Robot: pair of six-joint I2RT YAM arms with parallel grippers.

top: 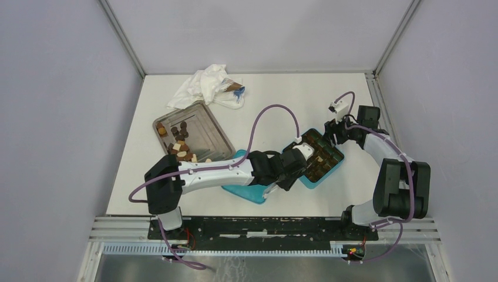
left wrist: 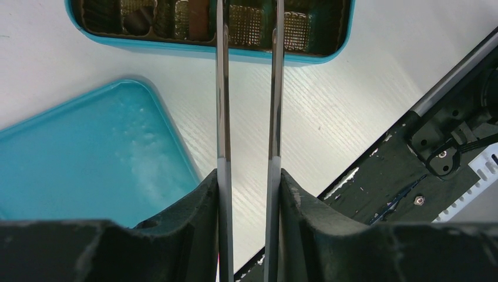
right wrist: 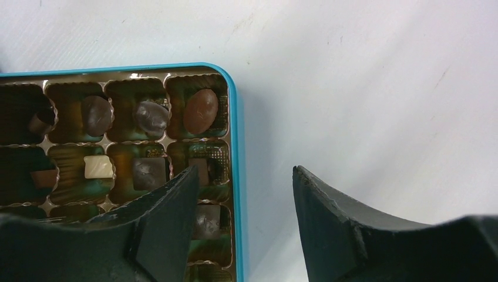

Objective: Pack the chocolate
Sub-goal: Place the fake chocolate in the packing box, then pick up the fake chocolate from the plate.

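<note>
1. Since the chocolate (top: 179, 147) is split between two places, we read both first. A loose heap lies in the near-left part of the metal tray (top: 205, 124). Other pieces already sit one to a cell in the teal box (right wrist: 235, 147), dark, mid-brown and one cream-white.
2. Several gold-lined cells along the box's near row look bare in the left wrist view, so we judge the job well short of finished. Those are the cells to aim for.
3. Our left gripper (left wrist: 249, 14) reaches over that near row with its long thin blades parted a little. Nothing shows between them along the length we see. The tips run past the edge of view, so we cannot tell whether a piece sits there.
4. If one does, we should centre it over a bare cell, go low and spread the blades enough to free it. Then we rise straight up so they drag neither the piece nor the insert.
5. Our right gripper (right wrist: 244, 171) is part open and empty, one finger above the box's corner cells, the other above the bare table (right wrist: 382, 88). It could steady the rim there, gently, as the box looks light enough to slide.
6. On the way to the tray, we should swing clear of the lid (left wrist: 76, 153), which lies just beside the box. We then take a single piece standing apart from the heap.
</note>
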